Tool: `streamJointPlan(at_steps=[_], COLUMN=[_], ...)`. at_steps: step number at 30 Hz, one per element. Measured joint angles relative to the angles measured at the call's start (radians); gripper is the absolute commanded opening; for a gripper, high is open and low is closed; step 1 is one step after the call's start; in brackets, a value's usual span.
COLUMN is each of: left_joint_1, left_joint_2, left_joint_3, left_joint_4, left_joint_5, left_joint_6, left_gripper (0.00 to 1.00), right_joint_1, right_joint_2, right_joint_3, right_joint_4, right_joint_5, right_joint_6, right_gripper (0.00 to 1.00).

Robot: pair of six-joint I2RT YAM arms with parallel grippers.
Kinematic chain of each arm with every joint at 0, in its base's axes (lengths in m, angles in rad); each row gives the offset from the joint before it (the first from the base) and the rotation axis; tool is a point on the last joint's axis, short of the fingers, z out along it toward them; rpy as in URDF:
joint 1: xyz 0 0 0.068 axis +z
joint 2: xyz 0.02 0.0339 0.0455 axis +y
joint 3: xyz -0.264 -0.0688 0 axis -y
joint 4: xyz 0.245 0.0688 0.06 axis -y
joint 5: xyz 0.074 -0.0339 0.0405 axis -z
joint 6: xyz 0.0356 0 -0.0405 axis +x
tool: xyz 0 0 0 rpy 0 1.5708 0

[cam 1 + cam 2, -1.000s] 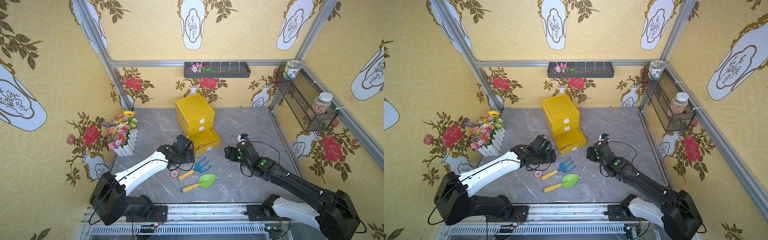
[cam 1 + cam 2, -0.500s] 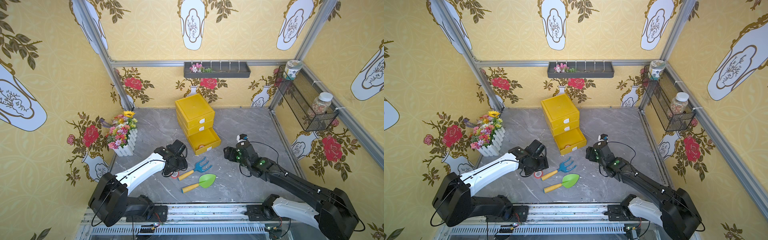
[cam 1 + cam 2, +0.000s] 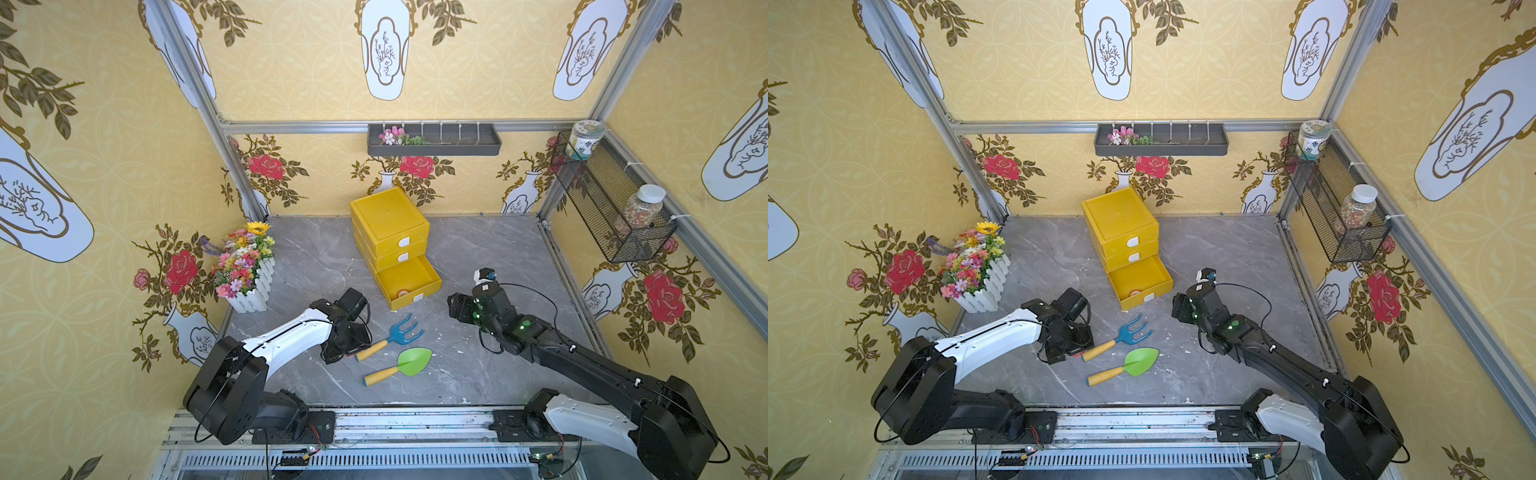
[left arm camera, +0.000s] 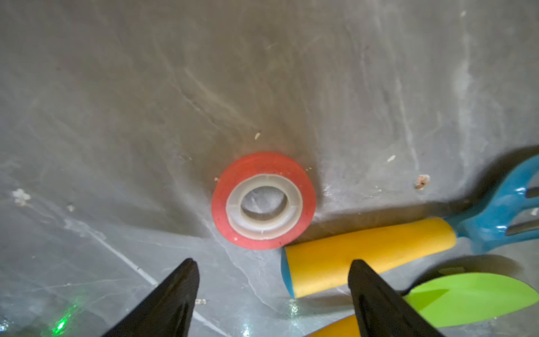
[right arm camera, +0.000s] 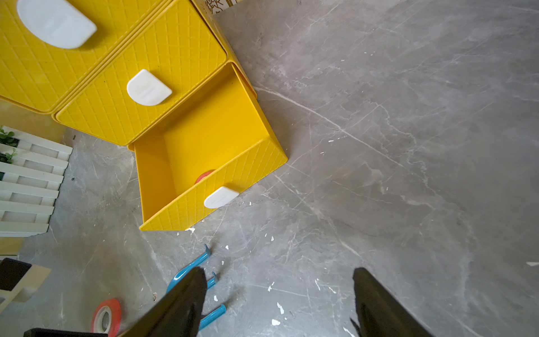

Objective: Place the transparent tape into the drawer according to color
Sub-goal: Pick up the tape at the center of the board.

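Note:
One red roll of the transparent tape lies flat on the grey floor, its white core up; the right wrist view also shows this roll. My left gripper hovers just short of it, open, nothing between the fingers. In both top views the left gripper covers nearly all of the roll. The yellow cabinet's bottom drawer stands pulled out, with another red roll inside by its front wall. My right gripper is open and empty, hanging over bare floor right of the drawer.
A blue toy rake has its yellow handle end right beside the floor roll. A green trowel lies just in front. A white flower box stands at the left wall, and a wire basket with jars hangs on the right wall.
My left gripper has moved from beside the open drawer toward the front and down over the red roll, which it now covers in the top views. The right arm has barely moved.

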Motion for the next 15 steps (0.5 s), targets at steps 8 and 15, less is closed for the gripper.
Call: streamJointPlan(at_steps=[8,15], left_joint_1=[0.000,0.000], left_joint_2=[0.036,0.079], left_joint_3=[-0.002,-0.002], left_joint_4=[0.017,0.046], left_joint_5=[-0.031,-0.061], left_joint_6=[-0.006,-0.006], left_gripper=[0.83,0.78], right_joint_1=[-0.001,-0.001], right_joint_2=[0.003,0.003], right_joint_3=[0.000,-0.002], right_joint_4=[0.000,0.000], right_joint_5=[0.000,0.000], right_joint_6=[0.001,0.003], right_gripper=[0.82,0.82])
